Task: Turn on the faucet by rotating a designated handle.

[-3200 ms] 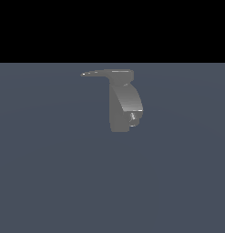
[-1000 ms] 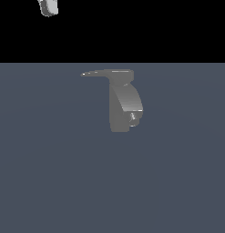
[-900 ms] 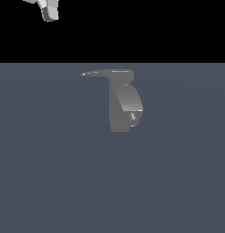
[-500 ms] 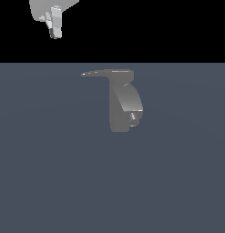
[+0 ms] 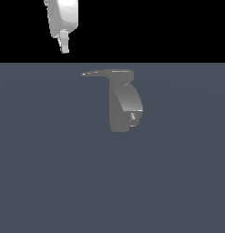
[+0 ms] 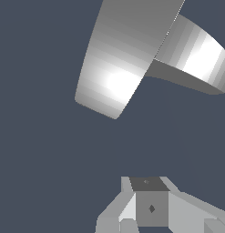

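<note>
My hand (image 5: pixel 64 45) hangs above and left of the faucet (image 5: pixel 125 107) on the slate desk (image 5: pixel 50 173), its handle (image 5: pixel 98 73) pointing left; finger spacing unclear. Only the wrist view shows the faucet (image 6: pixel 150 205) from above.

White tool (image 5: pixel 64 47) enters from the upper left of the exterior view, pointing downward, fingers (image 5: pixel 64 42) appearing as one narrow tip against the black background; finger spacing cannot be judged.

Simulator void — flat slate floor (image 5: pixel 50 173)
</note>
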Controlling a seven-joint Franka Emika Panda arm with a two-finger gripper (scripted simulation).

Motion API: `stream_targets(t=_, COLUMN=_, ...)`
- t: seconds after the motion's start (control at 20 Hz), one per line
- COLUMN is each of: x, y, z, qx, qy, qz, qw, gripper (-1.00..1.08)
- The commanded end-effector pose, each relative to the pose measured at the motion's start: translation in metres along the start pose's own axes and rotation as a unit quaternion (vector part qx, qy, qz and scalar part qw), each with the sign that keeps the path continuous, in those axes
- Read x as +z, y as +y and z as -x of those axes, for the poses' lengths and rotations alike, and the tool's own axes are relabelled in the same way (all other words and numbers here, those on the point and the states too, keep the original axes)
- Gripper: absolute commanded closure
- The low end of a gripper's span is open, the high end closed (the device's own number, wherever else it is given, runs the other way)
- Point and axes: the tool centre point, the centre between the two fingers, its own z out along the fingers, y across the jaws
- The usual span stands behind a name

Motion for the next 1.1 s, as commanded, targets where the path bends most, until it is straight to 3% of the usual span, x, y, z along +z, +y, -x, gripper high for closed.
stream_targets(t=0.0, x=0.008, y=-0.013, z=-0.008, qx=0.028, qy=0.001, qz=0.0, qw=0.9996, gripper=1.08)
stream_targets(t=0.35, x=0.032, y=-0.048, z=-0.039, qx=0.11, qy=0.003, qz=0.0, qw=0.9939, gripper=1.08)
stream_targets(t=1.05, x=0.068, y=-0.091, z=-0.099, qx=0.239, qy=0.006, qz=0.001, qw=0.9711, gripper=1.08)
